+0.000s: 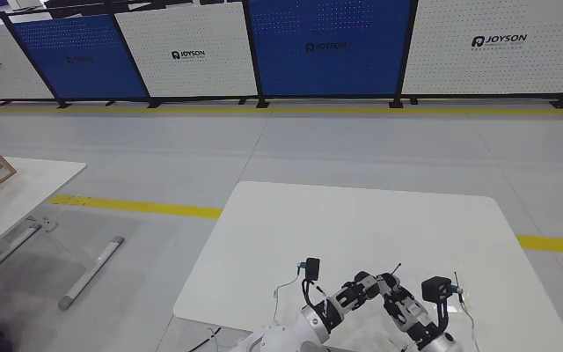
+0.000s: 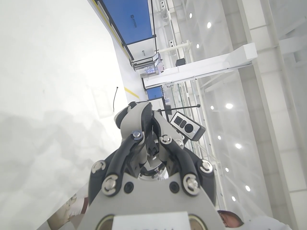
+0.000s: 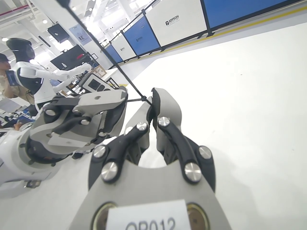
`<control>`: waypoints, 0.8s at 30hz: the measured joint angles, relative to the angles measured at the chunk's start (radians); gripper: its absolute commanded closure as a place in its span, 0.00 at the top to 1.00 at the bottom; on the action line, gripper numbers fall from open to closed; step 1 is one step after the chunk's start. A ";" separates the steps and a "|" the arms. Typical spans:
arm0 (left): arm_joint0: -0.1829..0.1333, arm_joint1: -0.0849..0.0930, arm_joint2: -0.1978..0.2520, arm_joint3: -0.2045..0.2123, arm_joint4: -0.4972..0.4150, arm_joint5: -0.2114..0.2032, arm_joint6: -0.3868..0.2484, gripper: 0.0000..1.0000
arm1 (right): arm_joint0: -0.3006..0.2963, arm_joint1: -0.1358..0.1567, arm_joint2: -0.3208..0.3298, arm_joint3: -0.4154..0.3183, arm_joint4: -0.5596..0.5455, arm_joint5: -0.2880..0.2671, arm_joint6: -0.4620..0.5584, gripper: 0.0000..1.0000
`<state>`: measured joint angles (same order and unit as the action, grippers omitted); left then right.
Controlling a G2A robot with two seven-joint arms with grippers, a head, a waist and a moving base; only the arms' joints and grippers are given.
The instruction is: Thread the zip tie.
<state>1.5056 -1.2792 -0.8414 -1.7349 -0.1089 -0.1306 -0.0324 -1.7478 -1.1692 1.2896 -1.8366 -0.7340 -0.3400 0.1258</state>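
Left hand (image 2: 143,111): grey and black, clamped on the tail of the thin black plastic zip tie (image 3: 100,46), at 6 o'clock over the white table (image 1: 369,220).
Zip tie: bridges both hands (head end free in the air).
Right hand (image 3: 151,103): pinching the strap, at 3 o'clock of the left.

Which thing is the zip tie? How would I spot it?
Find the white table, then the right gripper over its near edge. The zip tie is the black strip pinched in its tips, ending in a little square head. It is string-thin, while everything beside it is chunky metal.
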 measured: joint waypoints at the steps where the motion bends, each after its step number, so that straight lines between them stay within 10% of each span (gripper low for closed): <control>1: 0.000 0.000 0.000 0.000 0.000 0.000 0.001 0.00 | 0.000 0.000 0.000 0.000 0.000 0.000 0.000 0.00; 24: 0.009 -0.002 -0.001 -0.020 -0.007 -0.063 -0.002 0.00 | 0.018 0.012 -0.027 0.013 -0.019 0.000 0.024 0.00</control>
<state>1.5149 -1.2812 -0.8421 -1.7545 -0.1156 -0.1938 -0.0342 -1.7299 -1.1572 1.2630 -1.8236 -0.7535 -0.3400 0.1496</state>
